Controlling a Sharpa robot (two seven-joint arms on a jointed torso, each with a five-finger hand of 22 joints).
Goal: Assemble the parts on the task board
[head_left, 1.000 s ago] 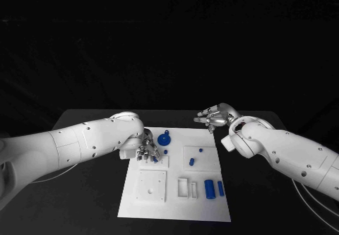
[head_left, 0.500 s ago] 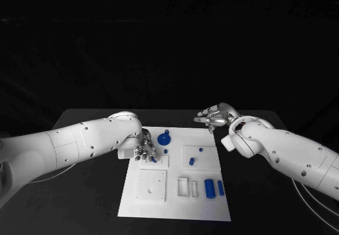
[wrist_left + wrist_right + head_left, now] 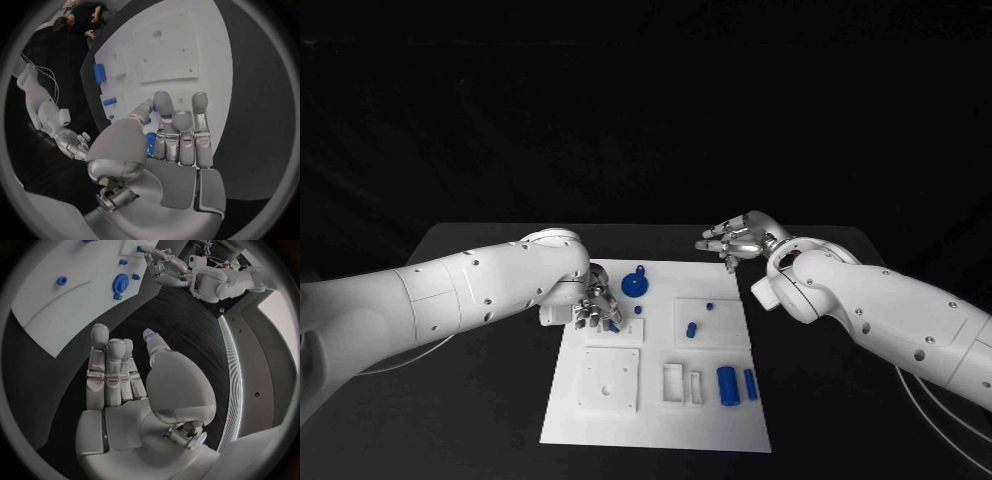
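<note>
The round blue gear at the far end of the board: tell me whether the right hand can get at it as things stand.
Probably yes. The right hand holds nothing and hovers past the task board far edge, and bare board lies between it and the blue gear. The left hand is close beside the gear, so crowding is possible.

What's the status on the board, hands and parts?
Left hand pinching a small blue part over the task board. Right hand open, empty, off the board's far edge. Nothing in the way.

A black table (image 3: 488, 400) with pale cables (image 3: 935, 405) at its edges.
</note>
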